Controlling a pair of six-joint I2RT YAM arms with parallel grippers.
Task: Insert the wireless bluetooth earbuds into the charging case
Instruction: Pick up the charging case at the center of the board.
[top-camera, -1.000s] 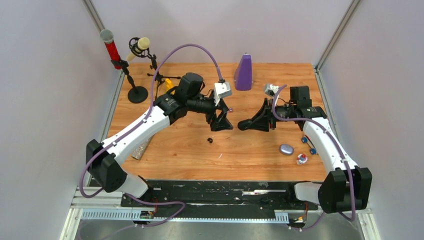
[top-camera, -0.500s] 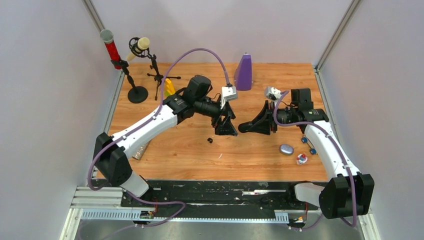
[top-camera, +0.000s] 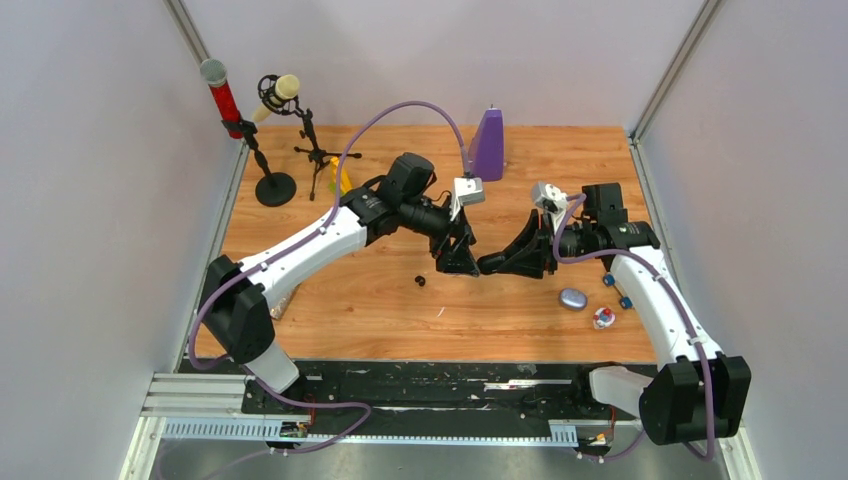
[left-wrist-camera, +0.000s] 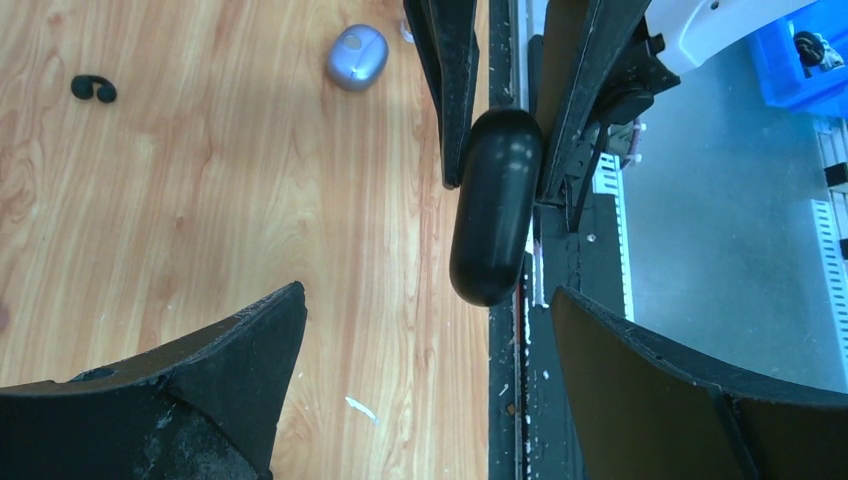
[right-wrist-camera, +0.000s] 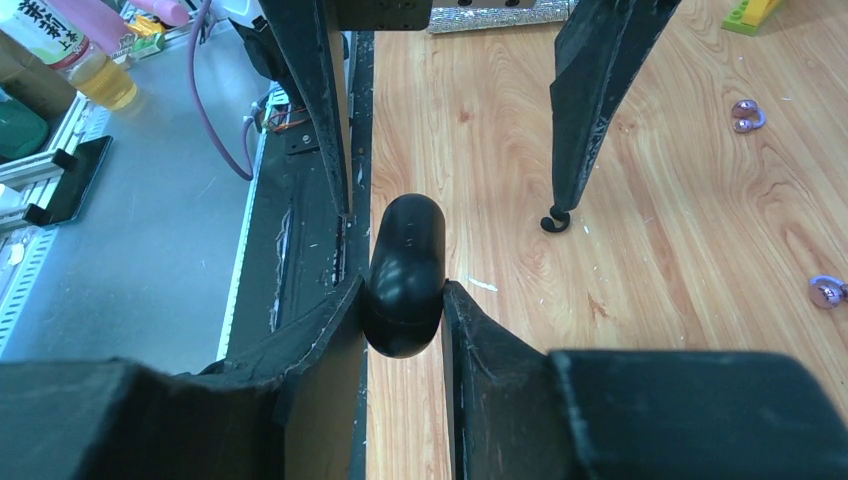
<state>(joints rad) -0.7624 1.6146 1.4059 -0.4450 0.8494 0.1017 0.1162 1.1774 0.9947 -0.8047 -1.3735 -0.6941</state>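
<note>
**Case in the Air, Buds Waiting on the Wood**

The right pincer (right-wrist-camera: 402, 292) has the black charging case (left-wrist-camera: 497, 215) clamped by one end and lifted clear above the middle of the worktop (top-camera: 350, 315). Facing it is the left pincer (left-wrist-camera: 425, 300), spread as wide as it goes and lined up on the free end. The case looks closed, so my read is that one arm steadies it while the other comes in to take the far end and work the lid. Nothing goes in until that lid is up.

The black earbuds (top-camera: 420, 281) lie together on the wood just left of the meeting pincers, a touch nearer the near edge, and nobody is touching them. A pale oval case (top-camera: 572, 298) sits toward the right edge, down by the near one.

From above, the two pincers look tip to tip and the case is a dark smudge between them. The left wrist view settles it: the rounded end stops short of the left fingers and is not yet between them. The right wrist view shows the grip itself, both fingers pressed on the case's flanks. It also picks up two pale purple earbuds (right-wrist-camera: 746, 114) lying apart on the far side, which I can't find in the overhead.
</note>
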